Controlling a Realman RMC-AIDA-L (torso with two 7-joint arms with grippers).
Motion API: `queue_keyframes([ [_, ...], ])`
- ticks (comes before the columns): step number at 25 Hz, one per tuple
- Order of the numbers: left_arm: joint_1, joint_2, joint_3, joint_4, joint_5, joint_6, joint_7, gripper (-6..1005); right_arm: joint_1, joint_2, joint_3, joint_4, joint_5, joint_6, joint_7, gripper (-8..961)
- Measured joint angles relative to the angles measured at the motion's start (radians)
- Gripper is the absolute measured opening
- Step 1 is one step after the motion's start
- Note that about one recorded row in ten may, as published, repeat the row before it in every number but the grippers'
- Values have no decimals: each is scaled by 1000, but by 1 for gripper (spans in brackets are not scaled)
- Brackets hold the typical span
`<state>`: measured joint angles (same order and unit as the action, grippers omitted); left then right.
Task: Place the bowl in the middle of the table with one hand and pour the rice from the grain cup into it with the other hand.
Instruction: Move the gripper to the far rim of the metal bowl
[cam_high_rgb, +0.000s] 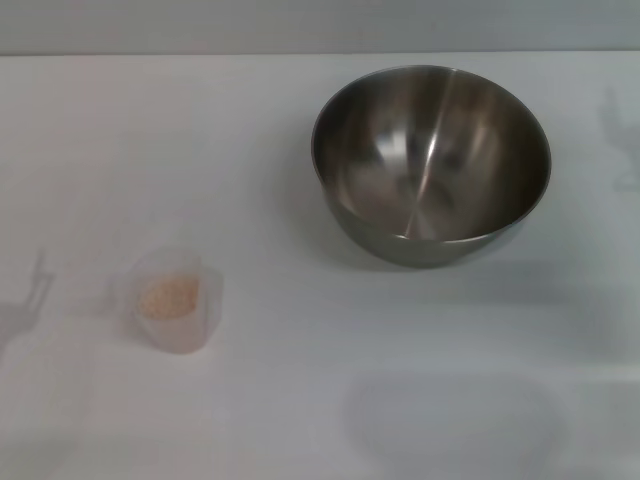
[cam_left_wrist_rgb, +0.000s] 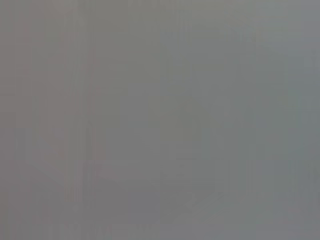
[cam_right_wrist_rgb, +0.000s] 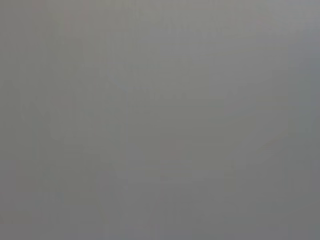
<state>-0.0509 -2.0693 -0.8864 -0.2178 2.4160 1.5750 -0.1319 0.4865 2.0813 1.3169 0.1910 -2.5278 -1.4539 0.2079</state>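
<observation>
The table (cam_high_rgb: 300, 400) is a plain white matte surface that fills nearly the whole head view; a narrow grey band, apparently a wall, runs along its far edge. The bowl (cam_high_rgb: 432, 165) stands upright on the table, right of centre and toward the far side. It is a deep, round stainless-steel vessel with a bright vertical streak of reflected light on its inner wall, and nothing lies inside it. The grain cup (cam_high_rgb: 180, 300) stands upright on the near left part of the table, well apart from the bowl. It is small, of translucent clear plastic, and much narrower than the bowl. The rice (cam_high_rgb: 167, 297) forms a pale beige granular mass inside the cup. No brand, label, graduation mark or other writing can be read on the bowl, the cup or the table. Faint grey shadows fall on the table at the left edge beside the cup, at the right edge beyond the bowl, and as a broad rounded patch at the near edge. Neither gripper appears in the head view. The left wrist view and the right wrist view each show only a uniform grey field with no distinguishable object, so no fingers are visible, their opening and any grasp cannot be determined, and the bowl and cup cannot be located relative to them.
</observation>
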Motion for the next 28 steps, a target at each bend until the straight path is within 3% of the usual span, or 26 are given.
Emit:
queue_keyframes([
  [9, 38, -1, 31, 33, -2, 45, -94, 807, 0, -1, 3, -1, 1, 0, -1, 632],
  [13, 2, -5, -3, 27, -9, 27, -83, 806, 0, -1, -4, -1, -2, 0, -15, 631],
  [18, -76, -7, -58, 26, -10, -26, -87, 803, -27, 1, -1, 34, -11, -10, -174, 631],
  [25, -157, -6, -58, 33, -9, -51, -82, 800, -128, -11, 50, 259, -10, 53, -338, 630],
  [26, -167, -5, -58, 33, -9, -55, -81, 800, -201, -24, 78, 428, -17, 192, -340, 630],
  [27, -167, -5, -58, 33, -9, -55, -81, 799, -201, -24, 78, 428, -17, 192, -340, 630],
  [28, -171, -5, -58, 34, -8, -57, -81, 799, -266, -38, 96, 596, -28, 373, -340, 630],
])
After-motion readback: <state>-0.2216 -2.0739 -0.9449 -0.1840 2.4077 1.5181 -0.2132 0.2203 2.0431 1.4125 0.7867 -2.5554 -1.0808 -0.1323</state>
